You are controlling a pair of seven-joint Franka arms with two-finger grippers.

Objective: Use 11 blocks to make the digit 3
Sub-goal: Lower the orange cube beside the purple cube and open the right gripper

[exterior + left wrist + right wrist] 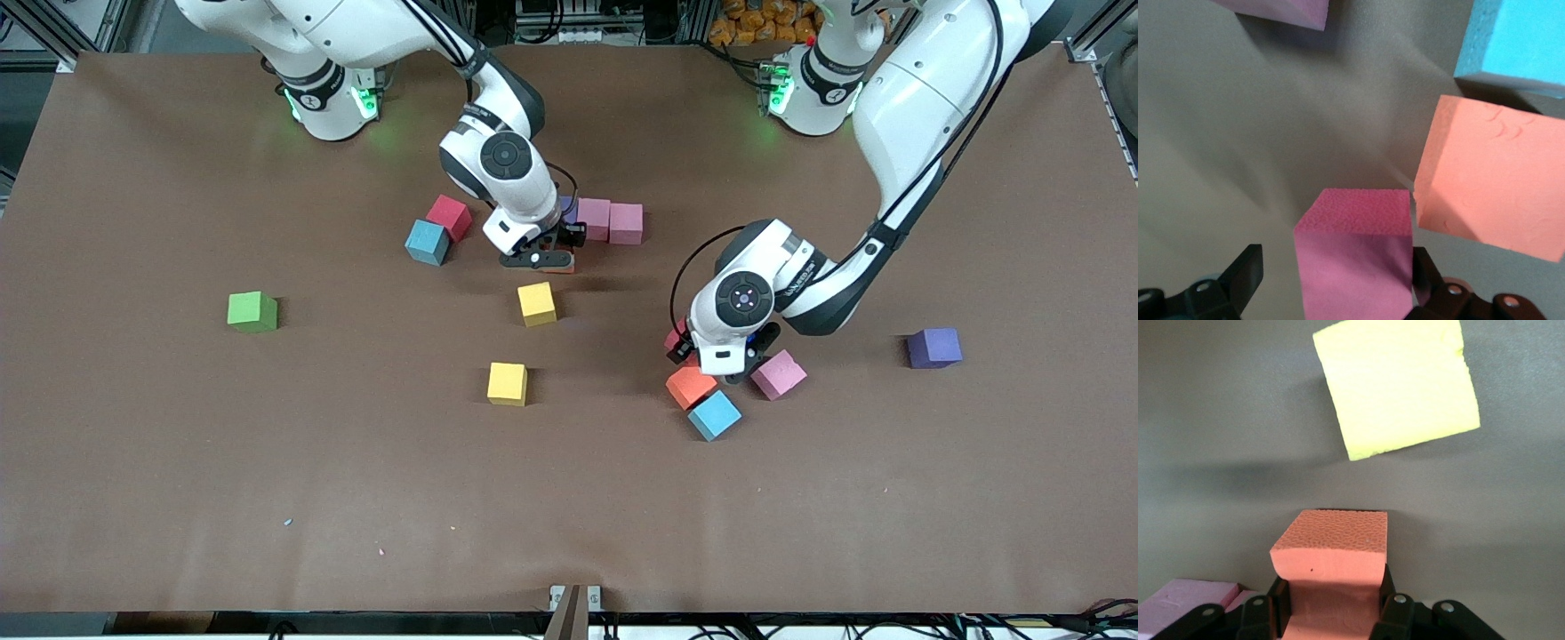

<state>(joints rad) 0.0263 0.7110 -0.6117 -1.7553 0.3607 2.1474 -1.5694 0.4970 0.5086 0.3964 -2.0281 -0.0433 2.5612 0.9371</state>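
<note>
My right gripper (544,260) (1331,587) is shut on an orange block (562,267) (1331,540), squeezing its sides, low over the table beside two pink blocks (610,221) (1178,603) that lie in a row. A yellow block (537,303) (1398,383) lies just nearer the front camera. My left gripper (711,360) (1337,260) is open around a deep pink block (673,339) (1355,253). One finger touches it and the other stands apart. An orange block (691,387) (1491,180), a blue block (714,414) (1515,40) and a pink block (779,374) (1278,8) crowd around it.
A red block (449,216) and a blue block (428,242) lie toward the right arm's end from the pink pair. A second yellow block (508,383) lies mid-table. A purple block (933,348) sits toward the left arm's end, a green cube (252,312) toward the right arm's.
</note>
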